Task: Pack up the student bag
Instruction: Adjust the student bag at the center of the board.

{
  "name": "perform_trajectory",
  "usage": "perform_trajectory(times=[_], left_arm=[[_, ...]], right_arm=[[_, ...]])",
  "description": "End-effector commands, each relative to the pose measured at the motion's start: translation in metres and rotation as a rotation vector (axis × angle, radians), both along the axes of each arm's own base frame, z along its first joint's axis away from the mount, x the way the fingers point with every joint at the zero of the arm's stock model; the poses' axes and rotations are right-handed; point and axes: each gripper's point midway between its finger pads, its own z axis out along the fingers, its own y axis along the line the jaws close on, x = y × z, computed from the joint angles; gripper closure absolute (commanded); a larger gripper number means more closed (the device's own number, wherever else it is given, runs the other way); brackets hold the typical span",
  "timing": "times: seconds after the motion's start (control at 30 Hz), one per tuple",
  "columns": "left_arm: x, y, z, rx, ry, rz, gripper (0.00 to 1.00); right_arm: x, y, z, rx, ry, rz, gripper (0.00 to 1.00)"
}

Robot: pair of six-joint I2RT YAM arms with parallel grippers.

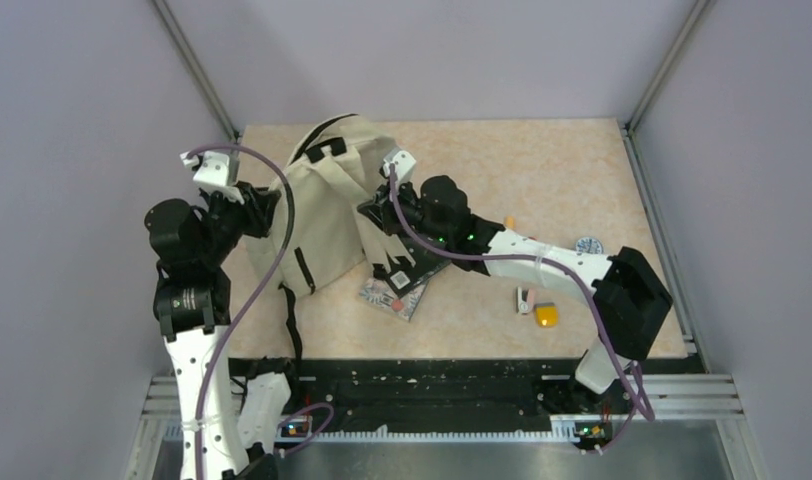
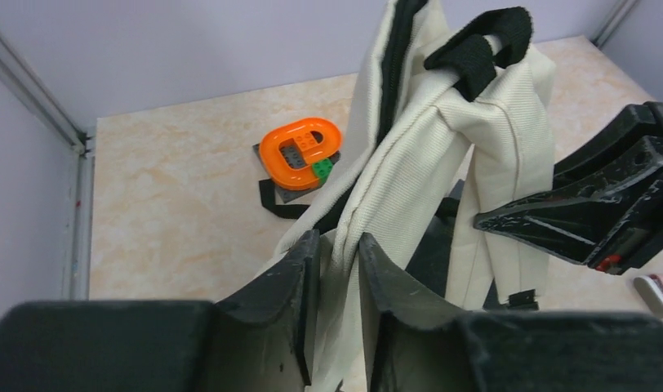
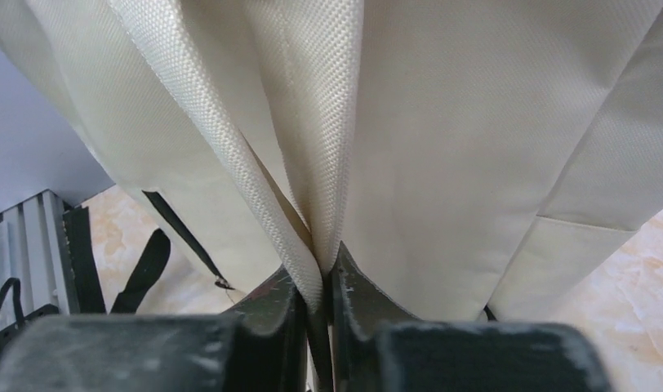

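Bag position: I see the student bag [image 1: 322, 215] left of centre in the overhead view, standing up from the table [image 1: 562, 170] between the two arms. Its lower right corner overlaps a patterned booklet [image 1: 394, 295].
Left gripper [image 2: 338, 245]: on the bag's left side. I read the jaws as drawn nearly together, with a fold of beige fabric filling the gap and both fingers [image 2: 300, 269] against it.
Right gripper [image 3: 316, 273]: on the bag's right side, jaws down to a slit, pinching a fabric fold.
Bag top: the black carry loop [image 2: 479, 41] sits at upper right in the left wrist view.
Behind the bag: an orange ring [image 2: 301, 153] holding grey and green bricks [image 2: 322, 168] lies flat on the table.
Loose items: a yellow object [image 1: 546, 316] and a white piece [image 1: 524, 298] lie just beside each other at lower right, well apart from the bag.
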Motion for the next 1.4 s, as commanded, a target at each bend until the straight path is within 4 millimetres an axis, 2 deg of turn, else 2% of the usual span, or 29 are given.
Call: perform_trajectory(times=[0.0,0.03,0.17,0.2,0.23,0.27,0.37,0.5,0.6,0.67,0.77,0.9,1.0,1.13,1.23,1.37], left_arm=[[-0.008,-0.02,0.014,-0.021,-0.068,-0.115,0.85],[-0.009,-0.021,0.016,-0.022,-0.075,-0.122,0.99],[-0.022,-0.026,0.036,-0.019,-0.156,-0.128,1.0],[-0.027,-0.029,0.044,-0.026,-0.195,-0.135,1.0],[-0.034,-0.032,0.053,-0.035,-0.234,-0.146,1.0],[-0.043,-0.037,0.062,-0.048,-0.273,-0.163,1.0],[-0.067,-0.051,0.084,-0.1,-0.352,-0.218,1.0],[-0.077,-0.069,0.096,-0.186,-0.376,-0.314,1.0],[-0.072,-0.075,0.103,-0.241,-0.388,-0.353,1.0],[-0.068,-0.076,0.11,-0.272,-0.398,-0.365,1.0],[-0.06,-0.078,0.125,-0.325,-0.429,-0.377,1.0],[-0.054,-0.087,0.152,-0.417,-0.453,-0.41,1.0],[-0.047,-0.1,0.165,-0.431,-0.447,-0.434,1.0],[-0.02,-0.114,0.161,-0.433,-0.407,-0.39,1.0],[0.01,-0.128,0.143,-0.477,-0.323,-0.343,1.0],[0.034,-0.146,0.116,-0.529,-0.229,-0.275,1.0]], right_arm=[[0.003,-0.013,0.064,0.124,-0.058,-0.036,0.83],[0.005,-0.014,0.063,0.125,-0.054,-0.049,0.74],[0.024,-0.015,0.049,0.108,-0.034,-0.141,0.54],[0.029,-0.012,0.049,0.103,-0.035,-0.153,0.44],[0.032,-0.007,0.041,0.071,-0.025,-0.146,0.36],[0.033,-0.001,0.037,0.045,-0.017,-0.129,0.32],[0.033,0.012,0.031,-0.018,0.013,-0.079,0.26],[0.037,0.013,0.031,-0.041,0.014,-0.092,0.18],[0.034,0.016,0.045,-0.028,-0.019,-0.06,0.1],[0.037,0.017,0.061,-0.037,-0.062,-0.05,0.05],[0.051,0.014,0.083,-0.06,-0.108,-0.081,0.03],[0.062,0.003,0.096,-0.08,-0.129,-0.092,0.01],[0.068,-0.01,0.101,-0.109,-0.137,-0.106,0.01],[0.07,-0.039,0.097,-0.169,-0.133,-0.165,0.01],[0.067,-0.073,0.086,-0.23,-0.129,-0.268,0.01],[0.05,-0.135,0.065,-0.266,-0.09,-0.457,0.01]])
